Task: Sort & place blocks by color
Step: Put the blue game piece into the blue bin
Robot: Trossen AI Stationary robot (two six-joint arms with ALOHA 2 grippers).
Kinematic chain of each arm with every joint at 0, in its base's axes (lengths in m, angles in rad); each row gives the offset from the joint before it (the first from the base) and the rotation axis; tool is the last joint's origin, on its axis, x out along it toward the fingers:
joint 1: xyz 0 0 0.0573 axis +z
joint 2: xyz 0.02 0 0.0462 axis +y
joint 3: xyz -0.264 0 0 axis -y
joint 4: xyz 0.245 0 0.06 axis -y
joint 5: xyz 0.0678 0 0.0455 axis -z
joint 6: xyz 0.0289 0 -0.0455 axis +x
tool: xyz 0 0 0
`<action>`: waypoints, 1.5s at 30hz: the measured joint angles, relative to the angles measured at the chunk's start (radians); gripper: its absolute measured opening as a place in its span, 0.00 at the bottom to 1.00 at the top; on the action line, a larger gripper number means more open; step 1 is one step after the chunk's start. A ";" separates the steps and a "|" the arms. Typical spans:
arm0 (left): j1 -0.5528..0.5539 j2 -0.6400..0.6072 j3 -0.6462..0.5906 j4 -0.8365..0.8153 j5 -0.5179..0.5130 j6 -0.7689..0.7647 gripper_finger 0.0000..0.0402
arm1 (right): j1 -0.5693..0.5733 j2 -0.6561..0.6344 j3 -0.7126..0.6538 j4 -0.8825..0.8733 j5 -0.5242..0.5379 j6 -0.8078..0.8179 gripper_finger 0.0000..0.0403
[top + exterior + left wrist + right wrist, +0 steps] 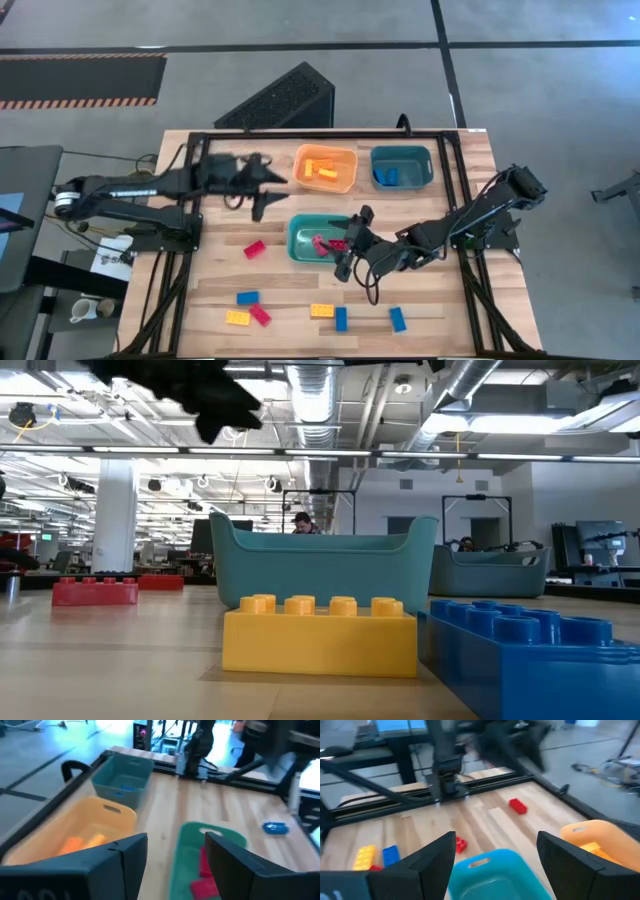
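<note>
My left gripper hangs open above bare table, just left of the orange bin, which holds yellow blocks. My right gripper stands open over the right end of the near teal bin, with nothing between its fingers. Red blocks lie in that bin. The far teal bin holds blue blocks. Loose on the table are a red block, a blue block, a yellow block and several more along the near edge.
Black frame rails run along the table's far and side edges. A dark slanted box stands beyond the far edge. In the low view a yellow block and a blue block sit close in front of the near teal bin.
</note>
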 joint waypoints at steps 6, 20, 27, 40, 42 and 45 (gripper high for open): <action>-0.125 -0.163 -0.197 0.169 -0.135 -0.078 0.42 | -0.016 0.000 0.000 0.008 0.026 0.008 0.75; -0.247 -0.220 -0.370 0.484 -0.207 -0.088 0.40 | -0.106 0.000 0.000 0.002 0.006 0.072 0.75; -0.247 -0.220 -0.370 0.478 -0.199 -0.085 0.40 | -0.115 0.000 0.000 0.001 -0.003 0.097 0.75; -0.247 -0.220 -0.370 0.580 -0.207 -0.081 0.40 | -0.105 0.000 0.000 -0.077 -0.029 0.139 0.75; -0.247 -0.220 -0.370 0.585 -0.207 -0.080 0.40 | -0.105 0.003 0.000 -0.082 -0.029 0.141 0.75; -0.247 -0.220 -0.370 0.581 -0.199 -0.080 0.40 | -0.105 0.006 -0.001 -0.084 -0.031 0.142 0.75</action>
